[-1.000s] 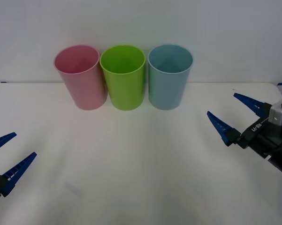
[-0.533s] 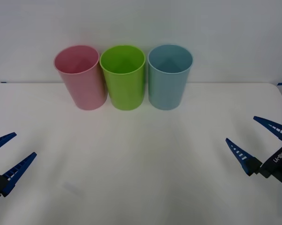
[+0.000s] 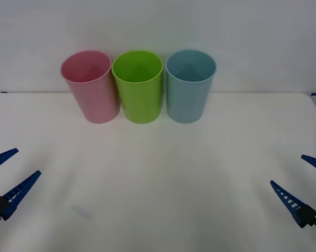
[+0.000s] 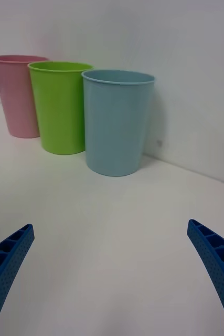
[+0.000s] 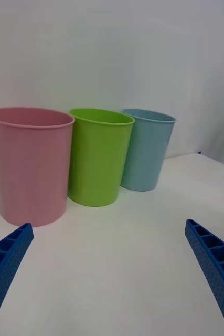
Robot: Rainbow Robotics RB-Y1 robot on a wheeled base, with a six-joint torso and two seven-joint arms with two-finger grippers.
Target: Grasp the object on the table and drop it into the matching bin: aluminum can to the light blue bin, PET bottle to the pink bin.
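Front view, working from the grippers outward.

Left gripper (image 3: 28, 161): low at about 8 o'clock, above the table (image 3: 158, 184), at the frame's edge. Its blue ribbed fingers (image 3: 18, 189) are spread wide apart, holding nothing, tips aimed toward the table's middle.

Right gripper (image 3: 286, 169): low at about 4 o'clock, at the opposite edge. Fingers (image 3: 286, 198) are likewise spread wide with nothing between them, tips aimed inward and toward the far side.

White tabletop between the two grippers is plain, with a faint grey smudge near 7 o'clock.

Three tall bins stand upright in a row at 12 o'clock, along the far edge against a white wall (image 3: 158, 26):
- pink bin (image 3: 92, 92), toward 11 o'clock, nearest the left gripper's side.
- lime green bin (image 3: 139, 92), centre, just beside both neighbours.
- light blue bin (image 3: 188, 92), toward 1 o'clock, nearest the right gripper's side.

All three are well apart from both grippers.

Right wrist view: right gripper (image 4: 110, 224) fingers wide apart; the light blue bin (image 4: 117, 123) stands closest.

Left wrist view: left gripper (image 5: 109, 223) fingers wide apart; the pink bin (image 5: 30, 165) stands closest.
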